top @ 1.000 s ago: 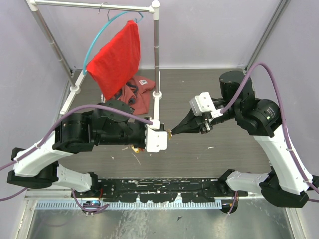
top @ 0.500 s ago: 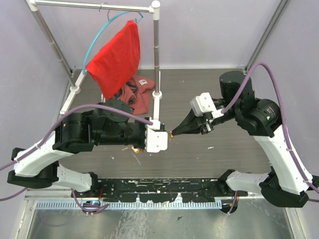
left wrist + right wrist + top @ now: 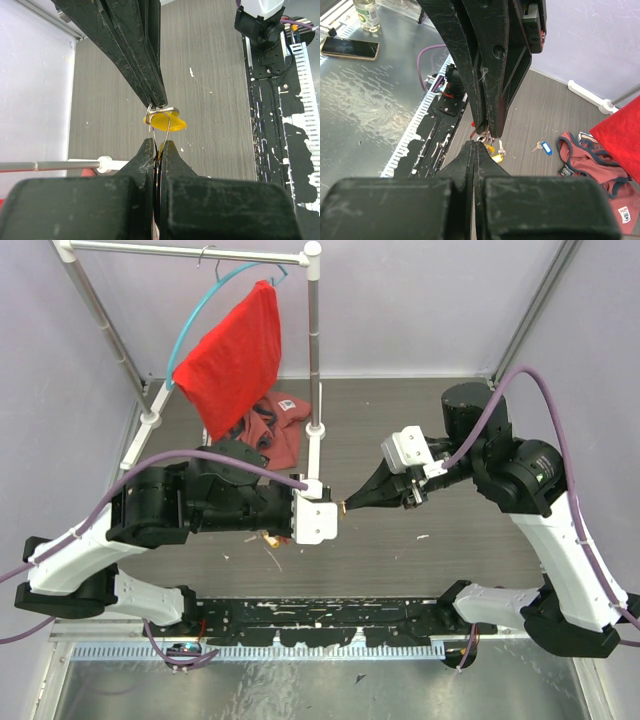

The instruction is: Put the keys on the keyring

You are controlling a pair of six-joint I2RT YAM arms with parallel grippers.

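Observation:
My left gripper point(image 3: 158, 144) is shut on the near end of the thin wire keyring point(image 3: 149, 119) and holds it above the table. My right gripper point(image 3: 476, 144) is shut and meets it tip to tip, pinching the silver metal of a yellow-tagged key point(image 3: 167, 121) at the ring's far end. In the top view the two grippers, left point(image 3: 328, 512) and right point(image 3: 347, 505), touch at mid-table. A blue-tagged key point(image 3: 545, 147), a bare silver key point(image 3: 501, 146), another yellow tag point(image 3: 498, 158) and a red tag point(image 3: 473, 123) lie on the table below.
A white-and-metal clothes rack point(image 3: 314, 360) stands at the back left with a red cloth point(image 3: 235, 355) on a teal hanger hoop point(image 3: 195, 315). A crumpled red garment point(image 3: 280, 430) lies by its foot. A black rail point(image 3: 320, 615) runs along the near edge.

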